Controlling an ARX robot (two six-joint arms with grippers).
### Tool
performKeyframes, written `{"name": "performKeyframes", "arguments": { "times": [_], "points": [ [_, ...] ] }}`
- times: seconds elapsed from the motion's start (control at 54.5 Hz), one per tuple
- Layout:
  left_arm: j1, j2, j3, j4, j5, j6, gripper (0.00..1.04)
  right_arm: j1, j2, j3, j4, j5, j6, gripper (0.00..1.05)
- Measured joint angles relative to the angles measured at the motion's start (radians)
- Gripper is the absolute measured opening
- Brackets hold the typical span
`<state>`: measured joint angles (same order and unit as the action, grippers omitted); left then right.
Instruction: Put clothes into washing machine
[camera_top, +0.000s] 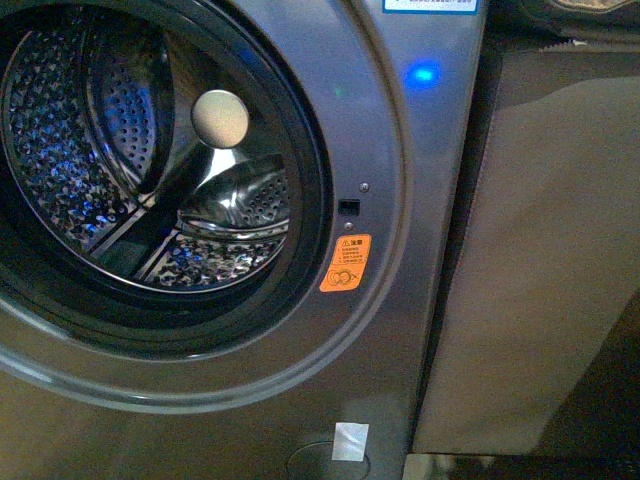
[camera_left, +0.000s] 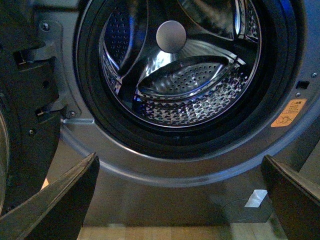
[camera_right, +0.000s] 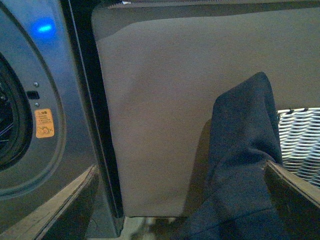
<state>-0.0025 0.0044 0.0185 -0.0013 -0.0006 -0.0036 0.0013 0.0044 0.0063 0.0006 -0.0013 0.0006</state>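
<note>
The washing machine (camera_top: 400, 150) is dark grey, and its round mouth stands open onto the empty steel drum (camera_top: 120, 150). An orange sticker (camera_top: 345, 263) and a blue light (camera_top: 424, 73) mark its front. In the left wrist view, my left gripper (camera_left: 182, 200) is open in front of the lower rim of the machine (camera_left: 170, 172), facing the drum (camera_left: 185, 85). The clothes (camera_right: 245, 150), dark navy fabric, rise in a fold beside a finger (camera_right: 292, 200) of my open right gripper (camera_right: 182, 200). They reach into the gap between the fingers, to the right of the washing machine (camera_right: 45, 75). Neither gripper shows in the front view.
A plain beige panel (camera_top: 540, 260) stands right of the machine and fills most of the right wrist view, panel (camera_right: 160, 115). A white wicker basket (camera_right: 300, 145) sits behind the garment. The open door (camera_left: 25, 115) hangs on hinges beside the mouth. Light wood floor (camera_left: 150, 232) lies below.
</note>
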Motion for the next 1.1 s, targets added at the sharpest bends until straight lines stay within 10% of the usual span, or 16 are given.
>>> {"name": "performKeyframes", "arguments": {
  "times": [0.807, 0.954, 1.1],
  "points": [
    [0.000, 0.000, 0.000, 0.000, 0.000, 0.000, 0.98, 0.000, 0.000, 0.000, 0.000, 0.000, 0.000, 0.97],
    [0.000, 0.000, 0.000, 0.000, 0.000, 0.000, 0.98, -0.204, 0.080, -0.002, 0.365, -0.465, 0.039, 0.97],
    [0.000, 0.000, 0.000, 0.000, 0.000, 0.000, 0.98, -0.338, 0.218, -0.001, 0.539, -0.586, 0.113, 0.97]
  ]
}}
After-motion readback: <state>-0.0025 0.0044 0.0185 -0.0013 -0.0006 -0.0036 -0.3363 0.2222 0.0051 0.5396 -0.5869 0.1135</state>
